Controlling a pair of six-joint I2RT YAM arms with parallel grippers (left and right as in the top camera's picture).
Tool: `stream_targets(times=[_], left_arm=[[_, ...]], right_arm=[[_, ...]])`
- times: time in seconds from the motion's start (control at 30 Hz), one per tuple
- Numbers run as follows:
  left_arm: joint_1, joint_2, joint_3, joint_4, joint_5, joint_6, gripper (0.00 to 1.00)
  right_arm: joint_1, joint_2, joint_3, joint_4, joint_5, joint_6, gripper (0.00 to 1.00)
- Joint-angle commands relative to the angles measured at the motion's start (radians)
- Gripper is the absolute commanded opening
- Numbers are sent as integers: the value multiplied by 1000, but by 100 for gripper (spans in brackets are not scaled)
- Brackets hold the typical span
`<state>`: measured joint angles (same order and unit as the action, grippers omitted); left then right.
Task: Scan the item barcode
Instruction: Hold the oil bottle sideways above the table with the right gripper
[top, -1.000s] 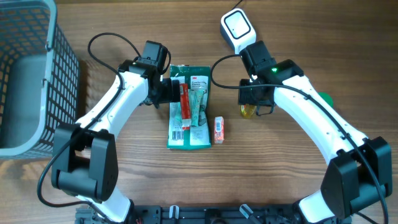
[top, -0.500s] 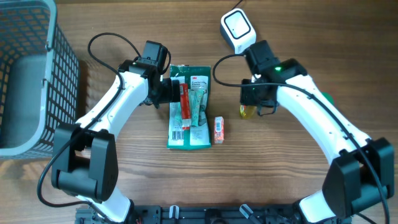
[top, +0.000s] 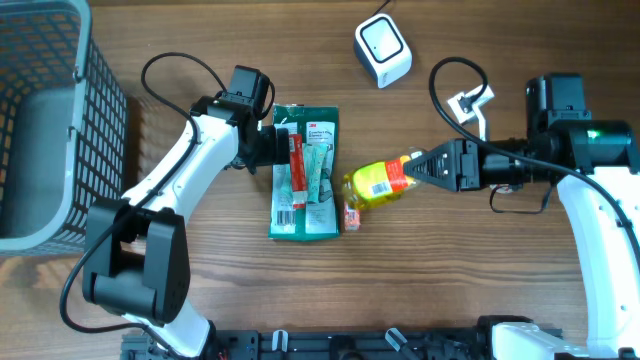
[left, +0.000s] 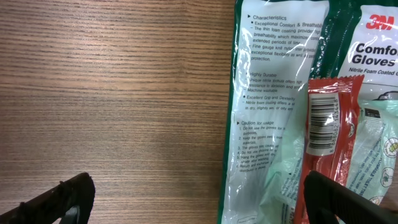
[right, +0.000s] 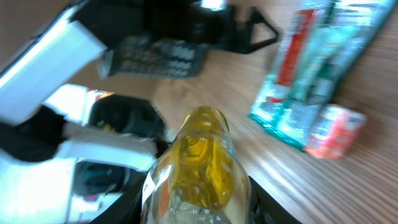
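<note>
bottle (top: 378, 183) clenched in right gripper (top: 412, 168) (left gripper (top: 280, 150) gapes idle), held up for scanning; next, aim its barcode at the scanner (top: 383, 50).

Even bright light; background behind yellow bottle (right: 200, 163) blurred in right wrist view.

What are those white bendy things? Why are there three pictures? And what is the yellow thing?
The white bendy things are two robot arms. One picture looks down from above the table. The other two come from little cameras on the arms' wrists. On the table lie a green glove pack with a red sachet on it, a small orange pack, a white scanner and a grey basket. The right arm holds a yellow bottle in its jaws, and its camera sees it close up. The left arm has open jaws over the glove pack, holding nothing.
</note>
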<state>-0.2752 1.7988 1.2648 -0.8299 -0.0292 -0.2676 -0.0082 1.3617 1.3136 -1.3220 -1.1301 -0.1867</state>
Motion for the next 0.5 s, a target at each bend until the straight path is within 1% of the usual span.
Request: stream_targets(times=[0.0,0.1,0.23,0.47], left_arm=[[-3,-16,-5,0,-6,-2,100],[-3,-16,-5,0,-6,-2,100],[-3,-16,-5,0,-6,-2,100],[-3,-16,-5,0,-6,-2,100]], right_arm=[[1,-13,16,-26,-181,-126,24],[1,-13,15,-27,-188,-124,24],[1,-13,15,-35,-261,-123,24],[1,-14,13,-82,-256,-125,24]])
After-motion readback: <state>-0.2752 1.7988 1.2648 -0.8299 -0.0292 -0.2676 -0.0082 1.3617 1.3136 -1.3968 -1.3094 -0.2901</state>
